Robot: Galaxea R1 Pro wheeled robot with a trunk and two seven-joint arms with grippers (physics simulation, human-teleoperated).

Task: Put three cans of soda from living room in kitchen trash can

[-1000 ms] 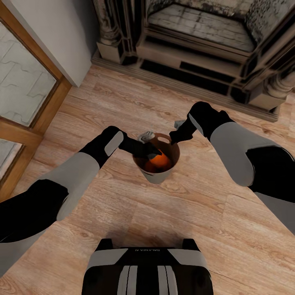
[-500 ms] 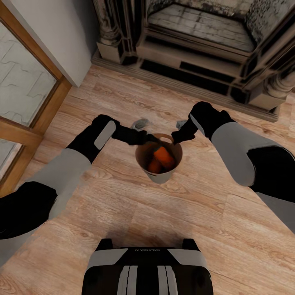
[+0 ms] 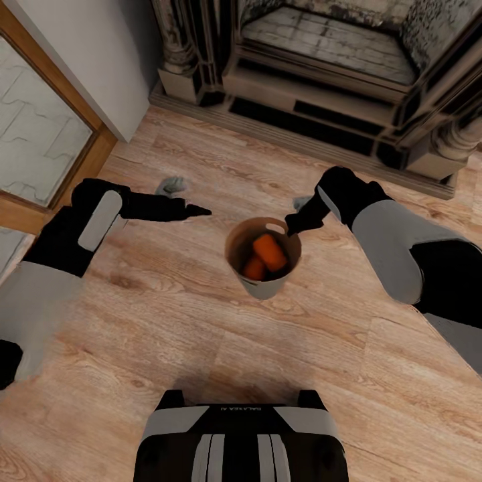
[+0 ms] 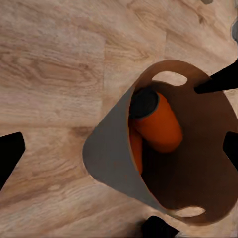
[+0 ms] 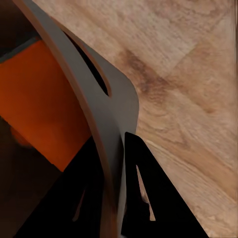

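Right gripper (image 3: 294, 225): jaws clenched on the rim of the trash can (image 3: 264, 286). In the right wrist view the 2 black fingers (image 5: 141, 198) sit on either side of the grey wall (image 5: 106, 114), 1 inside and 1 outside, pinching it just beside the slot handle. In the head view this grip is at about 2 o'clock on the rim.

Left gripper (image 3: 191, 211): released and holding nothing. It hangs over bare floor at about 10 o'clock from the bin, near it but apart, fingers pointing toward the bin. In the left wrist view 1 dark fingertip (image 4: 10, 153) shows over the planks with nothing beside it; the exact gap between the jaws cannot be told.

Trash can: upright on the wood floor (image 3: 201, 335), at the centre of the head view. Pale grey outside, brown inside, with a slot handle at 12 o'clock in the rim and, per the left wrist view, a 2nd slot opposite.

Contents: 2 orange soda cans (image 3: 270, 252) lie inside. The upper can (image 4: 157, 124) is tilted, dark end up, leaning on the lower can (image 4: 136, 151), which is mostly hidden against the wall. A large orange surface (image 5: 42, 99) shows inside the bin in the right wrist view.

Surroundings: fireplace (image 3: 321, 73) at 12 o'clock, wood-framed panel (image 3: 40, 144) at 9 o'clock, robot base (image 3: 241, 435) at 6 o'clock.
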